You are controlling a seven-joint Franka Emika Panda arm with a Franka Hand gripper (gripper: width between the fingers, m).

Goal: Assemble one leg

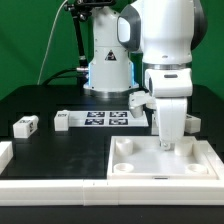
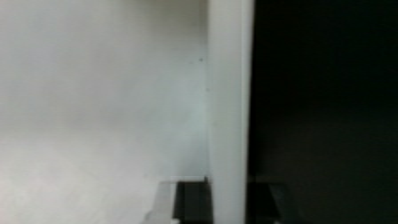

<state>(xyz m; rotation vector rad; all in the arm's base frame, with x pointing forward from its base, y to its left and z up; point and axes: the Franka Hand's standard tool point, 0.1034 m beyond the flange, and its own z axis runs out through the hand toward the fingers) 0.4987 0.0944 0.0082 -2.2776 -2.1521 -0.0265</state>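
Observation:
My gripper [image 1: 168,138] hangs straight down at the far rim of the large white square tray [image 1: 160,176], at the exterior view's right. In the wrist view its two dark fingers [image 2: 192,203] stand on either side of the tray's bright rim [image 2: 230,80] and touch it, so my gripper [image 2: 230,198] is shut on that rim. One leg [image 1: 25,125], a small white peg with a tag, lies on the black table at the exterior view's left. A second leg [image 1: 62,119] lies beside it. A third leg [image 1: 140,100] lies behind my arm.
The marker board [image 1: 107,119] lies flat in the middle of the table. A white wall piece [image 1: 60,187] runs along the front edge, with a stub [image 1: 5,153] at the exterior view's left. The arm's base [image 1: 107,65] stands at the back.

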